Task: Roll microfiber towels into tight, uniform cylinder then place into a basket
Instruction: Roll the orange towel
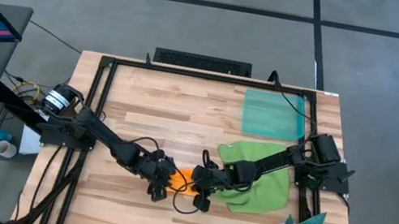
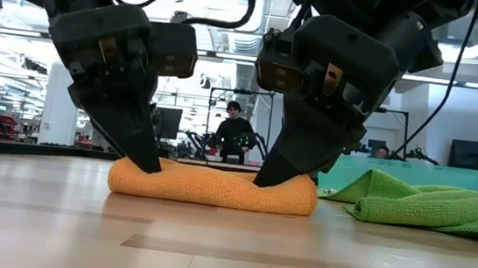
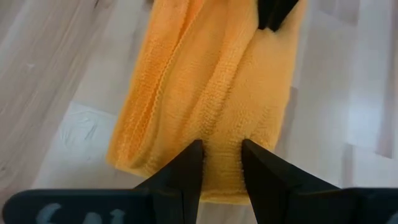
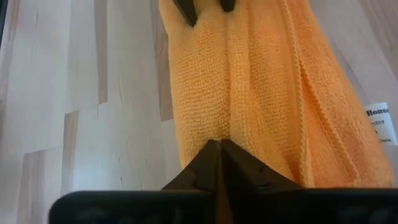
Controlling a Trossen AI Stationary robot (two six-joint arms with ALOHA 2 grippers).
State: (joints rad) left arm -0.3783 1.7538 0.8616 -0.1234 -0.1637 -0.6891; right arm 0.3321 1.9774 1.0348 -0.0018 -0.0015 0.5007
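On orange towel [image 4: 261,93]: tag [image 4: 380,124] ("House…")

The orange towel [image 2: 213,187] is soft microfiber cloth with a fine, nubby, matt pile and a stitched hem along its edge; a small white printed label [image 4: 380,122] shows at one side. The green towel [image 1: 258,178] has the same fuzzy, matt weave, lying in loose folds. The table [image 1: 153,96] is pale jointed wood strips, smooth with a faint sheen. The basket [image 1: 273,114] is translucent teal plastic, smooth. Both the left claw [image 3: 221,163] and the right claw [image 4: 219,158] look like dark matt plastic, their fingers pressed into the orange pile.
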